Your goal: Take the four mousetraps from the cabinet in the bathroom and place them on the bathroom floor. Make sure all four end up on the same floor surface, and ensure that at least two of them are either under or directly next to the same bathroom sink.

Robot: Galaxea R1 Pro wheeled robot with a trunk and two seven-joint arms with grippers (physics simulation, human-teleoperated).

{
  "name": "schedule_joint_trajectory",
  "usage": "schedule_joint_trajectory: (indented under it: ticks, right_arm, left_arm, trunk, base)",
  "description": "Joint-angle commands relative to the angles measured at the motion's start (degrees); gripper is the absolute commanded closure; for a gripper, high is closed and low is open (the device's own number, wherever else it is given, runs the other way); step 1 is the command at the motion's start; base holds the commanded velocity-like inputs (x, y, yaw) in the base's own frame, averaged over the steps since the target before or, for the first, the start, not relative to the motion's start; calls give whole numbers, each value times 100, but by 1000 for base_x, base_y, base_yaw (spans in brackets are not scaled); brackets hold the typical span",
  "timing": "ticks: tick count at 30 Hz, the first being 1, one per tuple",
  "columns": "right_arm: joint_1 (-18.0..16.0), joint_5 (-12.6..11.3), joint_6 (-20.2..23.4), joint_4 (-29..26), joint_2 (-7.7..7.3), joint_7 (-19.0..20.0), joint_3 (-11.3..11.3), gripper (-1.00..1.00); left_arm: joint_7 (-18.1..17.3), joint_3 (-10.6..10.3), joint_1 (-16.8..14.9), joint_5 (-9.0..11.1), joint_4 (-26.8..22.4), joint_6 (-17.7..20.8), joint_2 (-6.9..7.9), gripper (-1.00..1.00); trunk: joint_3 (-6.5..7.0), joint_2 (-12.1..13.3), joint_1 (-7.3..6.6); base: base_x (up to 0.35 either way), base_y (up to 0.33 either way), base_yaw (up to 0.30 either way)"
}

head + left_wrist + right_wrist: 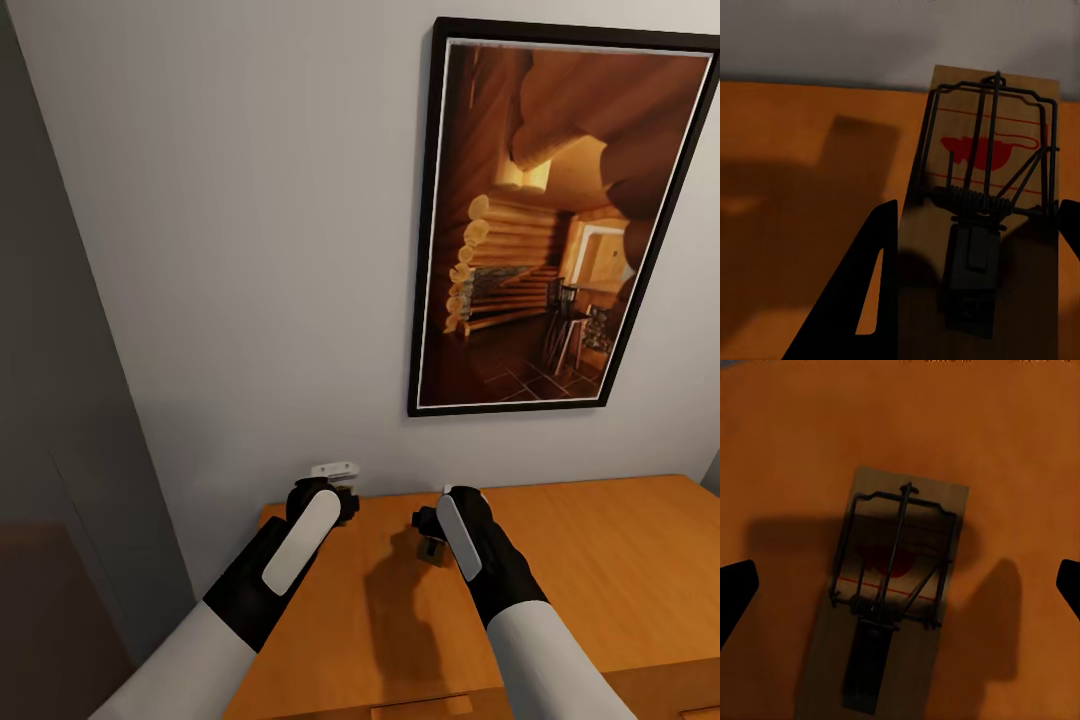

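Observation:
The cabinet's orange-brown top [600,560] lies under both arms. In the left wrist view a mousetrap [979,150], a wooden slab with black wire and a red mark, fills the gap between the black fingers [870,300]. My left gripper [335,497] is shut on it near the cabinet's back edge, and the trap's far end stands out against the wall. Another mousetrap [896,547] lies flat on the cabinet top [1020,450]. My right gripper [430,533] hovers over it, open, with its fingertips [735,592] far out on either side and not touching it.
A grey wall rises right behind the cabinet, with a large black-framed picture [560,220] above it. A small white fitting [333,468] sits on the left gripper. A dark grey panel [60,400] stands at the left. Drawer fronts [420,708] show at the near edge.

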Motion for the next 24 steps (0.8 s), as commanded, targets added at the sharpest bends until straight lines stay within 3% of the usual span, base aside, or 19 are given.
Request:
schedule_joint_trajectory:
  ticks: [1,7,13,24]
  right_arm:
    - [-5,-56,13,-5,0,-56,6,-100]
    - [-5,-56,19,-5,0,-58,5,-100]
    - [-5,-43,19,-5,0,-62,5,-100]
    - [-5,-62,41,3,0,-76,-12,-100]
  left_arm:
    - [62,-6,-7,31,-5,31,0,100]
    - [62,-7,-7,31,-5,27,0,100]
    - [77,-6,-7,31,-5,-191,0,100]
    - [82,-8,-7,24,-3,-239,0,100]
  trunk:
    - [-9,-7,2]
    - [-9,-7,2]
    - [-9,-7,2]
    - [-9,-7,2]
  base:
    - [69,16,0]
    - [120,26,0]
    - [8,2,0]
    - [0,0,0]
